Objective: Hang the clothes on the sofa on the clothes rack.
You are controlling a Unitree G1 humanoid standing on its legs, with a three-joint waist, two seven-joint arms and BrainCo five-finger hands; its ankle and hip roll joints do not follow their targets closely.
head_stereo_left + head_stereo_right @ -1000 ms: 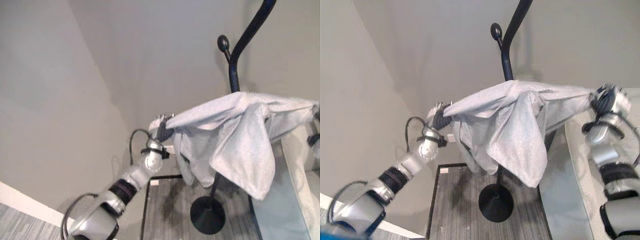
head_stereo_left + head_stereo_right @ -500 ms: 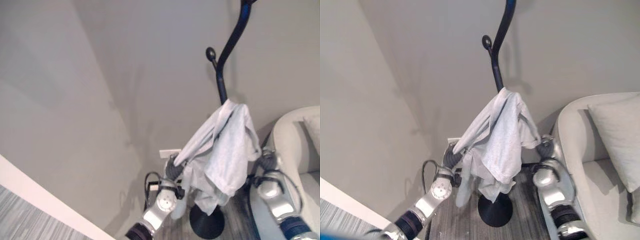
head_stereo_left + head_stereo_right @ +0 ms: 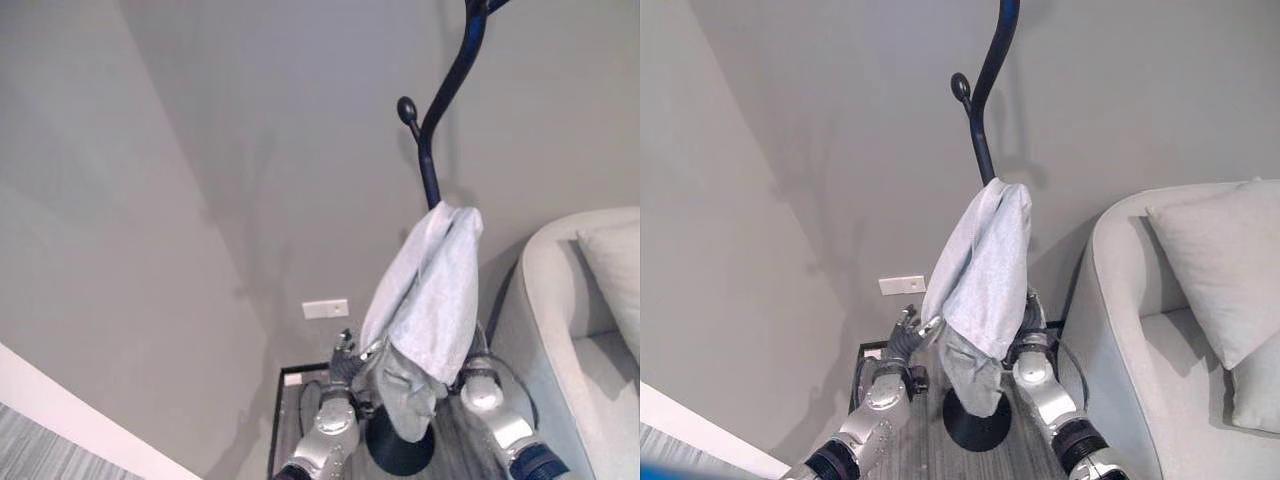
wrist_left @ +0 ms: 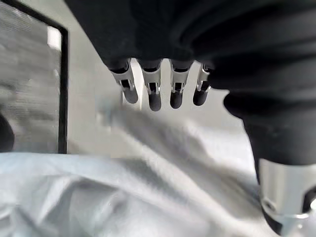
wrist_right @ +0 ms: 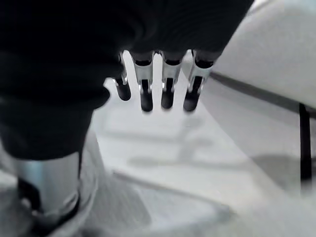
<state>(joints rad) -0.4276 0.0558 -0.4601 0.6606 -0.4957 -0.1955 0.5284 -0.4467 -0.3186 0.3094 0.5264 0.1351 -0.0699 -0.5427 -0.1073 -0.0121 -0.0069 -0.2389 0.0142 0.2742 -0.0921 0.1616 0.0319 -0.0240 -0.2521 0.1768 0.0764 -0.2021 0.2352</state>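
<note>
Left eye view: The black clothes rack point(image 3: 432, 150) stands on its round base against the grey wall. A light grey garment point(image 3: 430, 300) hangs draped over the pole, folded into a narrow vertical bundle. One second ago it was stretched wide between both raised hands; half a second ago it had already narrowed on the pole. The left hand point(image 3: 345, 362) now sits low beside the garment's lower edge, and the right hand point(image 3: 478, 372) sits low on the other side. Both are well below their earlier height. A white wall plate point(image 3: 326, 309) shows to the left of the garment. The sofa point(image 3: 560, 300) curves in on the right.

Right eye view: The same garment point(image 3: 980, 280) hangs from the rack point(image 3: 980, 110), with the left hand point(image 3: 905, 335) and right hand point(image 3: 1032, 318) flanking its lower part. A cushion point(image 3: 1210, 270) lies on the sofa point(image 3: 1120, 300).

Left wrist view: The left hand's fingers point(image 4: 154, 96) extend straight, thumb apart, holding nothing. The garment's cloth point(image 4: 123, 192) lies past them, not gripped.

Right wrist view: The right hand's fingers point(image 5: 167, 91) extend straight, grasping nothing. Pale cloth point(image 5: 163, 173) lies beyond them.
</note>
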